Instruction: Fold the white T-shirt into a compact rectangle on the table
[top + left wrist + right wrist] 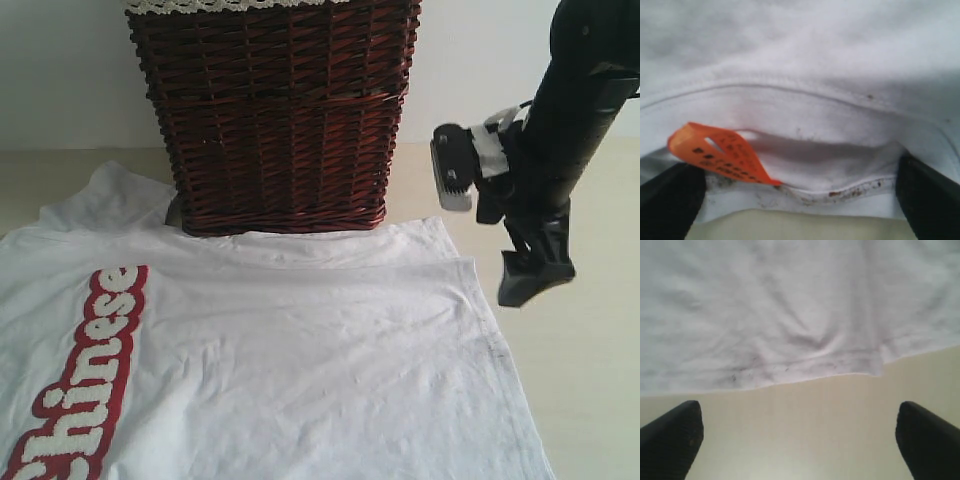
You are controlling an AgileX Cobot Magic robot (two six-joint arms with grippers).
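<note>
The white T-shirt (300,340) lies spread flat on the table (590,380), its red band of "Chinese" lettering (95,370) at the left. My right gripper (530,275) hovers off the shirt's right edge. In the right wrist view it (799,407) is open over bare table (800,445), with the shirt's hem (805,376) just ahead of the fingers. My left gripper (797,170) is out of the exterior view. Its own view shows it open, the fingers wide on either side of the collar (840,192) and the orange tag (720,152).
A dark wicker basket (275,120) with a lace-trimmed liner stands at the back, right behind the shirt's far edge. Bare tabletop stretches to the right of the shirt.
</note>
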